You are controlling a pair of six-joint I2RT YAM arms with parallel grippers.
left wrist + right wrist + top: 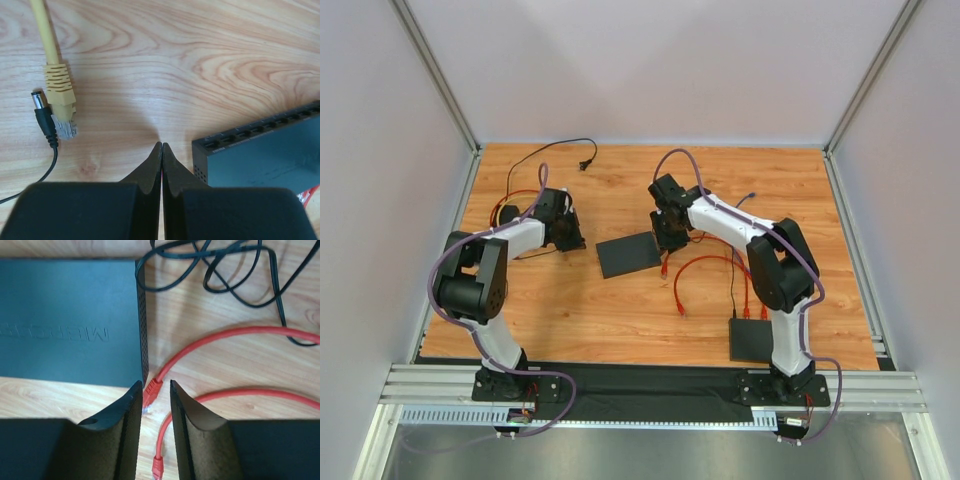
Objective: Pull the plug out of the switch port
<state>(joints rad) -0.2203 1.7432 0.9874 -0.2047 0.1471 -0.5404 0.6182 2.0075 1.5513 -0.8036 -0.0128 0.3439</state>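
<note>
Right gripper (pixel 155 385) poised over the red plug (pixel 151 390), which lies on the table (pixel 215 340) just beside the right corner of the switch (pixel 70 320). The jaws stand apart astride the plug, not visibly pinching it, placed so that closing would catch its body; its clear tip shows, so it appears to sit outside any port. Left gripper (pixel 161 146), clenched on nothing, hovers left of the switch between it and a loose yellow plug (pixel 60 90), probably parked clear or ready to steady the switch.
</note>
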